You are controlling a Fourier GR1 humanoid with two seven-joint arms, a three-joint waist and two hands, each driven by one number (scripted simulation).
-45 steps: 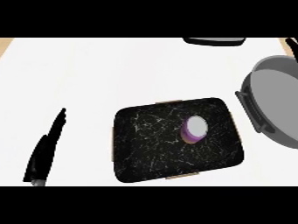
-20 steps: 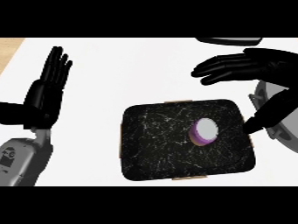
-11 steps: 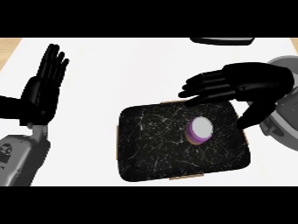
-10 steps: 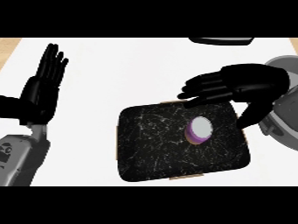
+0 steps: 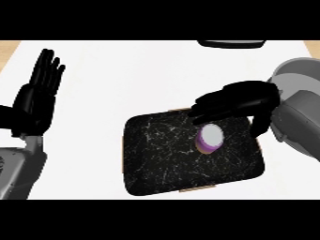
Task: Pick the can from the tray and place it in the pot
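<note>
Trouble from here lies mostly in the grasp. My right hand (image 5: 240, 101) hovers over the far right corner of the black, white-veined rectangular tray (image 5: 162, 154), fingers arched and spread, thumb hanging down on the right; it holds nothing yet. The small purple can with a white top (image 5: 210, 138) sits on the tray just under and in front of those fingers; whether they touch it I cannot tell. If I close with the fingers too far past it, I judge they may tip the can or skid it across the tray instead of catching it. The round grey metal pot (image 5: 297, 67) sits at the white counter's (image 5: 141, 70) right edge, partly behind my forearm, so a low carry could knock its rim. My left hand (image 5: 36, 101) rests open, fingers up, near the counter's left edge.
</note>
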